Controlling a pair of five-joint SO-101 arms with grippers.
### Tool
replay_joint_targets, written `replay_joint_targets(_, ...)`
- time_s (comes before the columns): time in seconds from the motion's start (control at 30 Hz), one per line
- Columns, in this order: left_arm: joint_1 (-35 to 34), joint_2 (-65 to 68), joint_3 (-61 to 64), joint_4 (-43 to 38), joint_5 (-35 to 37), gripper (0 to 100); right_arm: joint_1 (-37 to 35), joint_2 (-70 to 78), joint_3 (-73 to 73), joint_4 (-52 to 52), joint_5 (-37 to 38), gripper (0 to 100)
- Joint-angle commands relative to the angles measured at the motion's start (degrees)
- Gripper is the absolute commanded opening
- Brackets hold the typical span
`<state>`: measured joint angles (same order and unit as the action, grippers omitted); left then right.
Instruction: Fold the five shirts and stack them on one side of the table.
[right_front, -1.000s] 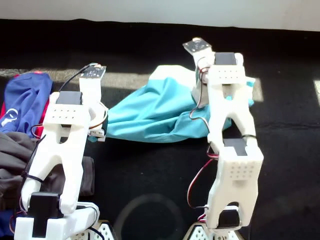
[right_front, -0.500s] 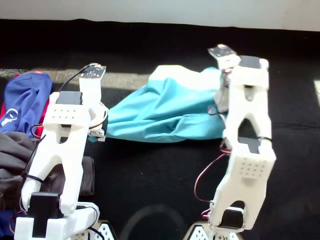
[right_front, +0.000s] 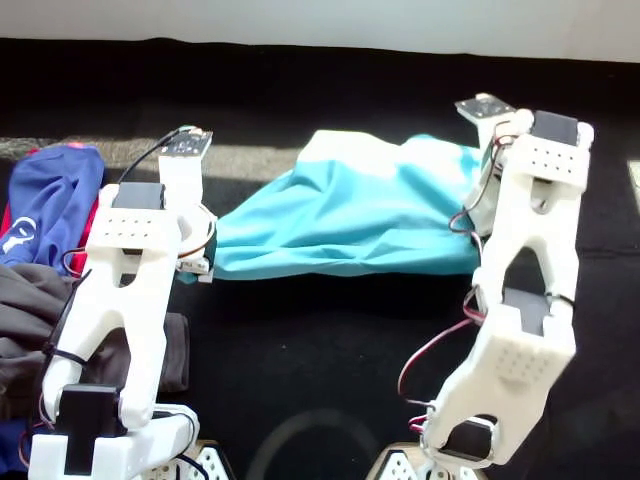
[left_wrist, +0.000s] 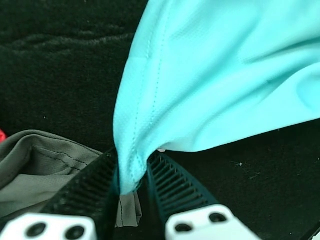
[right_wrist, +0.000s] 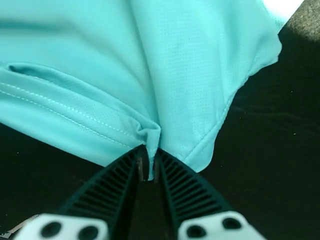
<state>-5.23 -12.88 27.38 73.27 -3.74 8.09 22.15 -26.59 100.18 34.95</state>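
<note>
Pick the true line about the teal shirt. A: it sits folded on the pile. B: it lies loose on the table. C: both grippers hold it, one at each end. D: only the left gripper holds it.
C: the left gripper and the right gripper each pinch a bunch of the teal shirt.

A black cloth-covered table (right_front: 320, 340) meets a pale wall (right_front: 250, 18) at its far edge; a sunlit band (right_front: 250, 160) crosses the cloth.
</note>
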Motion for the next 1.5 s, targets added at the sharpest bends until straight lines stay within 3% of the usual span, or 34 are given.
replay_joint_targets(0.0,-0.4,-0.7,-2.2,-0.1,-0.3,1,-2.4,-9.9,6.9,0.7,1.0,0.5)
replay_joint_targets(0.23,-0.4,-0.7,-2.2,-0.1,-0.3,1,-9.5,-22.9,30.2,-3.9,0.7,2.2)
replay_joint_targets(0.37,-0.7,-0.7,-2.2,-0.1,-0.3,1,-10.2,-32.4,46.5,-11.4,0.6,10.1)
replay_joint_targets(0.47,-0.7,-0.7,-2.2,-0.1,-0.3,1,-9.8,-40.7,55.6,-14.1,1.0,10.4)
replay_joint_targets(0.6,-0.6,-0.7,-2.2,-0.2,-0.3,1,-9.7,-51.2,58.2,-15.1,0.5,10.8)
replay_joint_targets(0.7,-0.4,-0.7,-2.2,-0.2,-0.3,1,-9.7,-54.7,59.2,-22.6,-3.7,10.8)
replay_joint_targets(0.83,-0.4,-0.7,-2.2,-0.2,-0.3,1,-8.3,-50.4,62.2,-35.2,-9.1,10.8)
replay_joint_targets(1.0,-0.7,-0.7,-2.2,0.3,-0.3,1,-4.8,-38.8,62.2,-35.8,-9.1,10.8)
replay_joint_targets(1.17,-0.7,-0.7,-2.2,0.1,-0.3,1,-1.9,-26.9,60.4,-45.9,-9.1,10.8)
replay_joint_targets(1.3,-0.7,-0.7,-2.2,0.2,-0.3,1,-0.9,-14.8,50.8,-48.6,-9.2,10.8)
replay_joint_targets(1.47,-0.7,-0.7,-2.2,0.3,-0.3,1,4.1,-2.2,27.1,-48.4,-9.6,10.8)
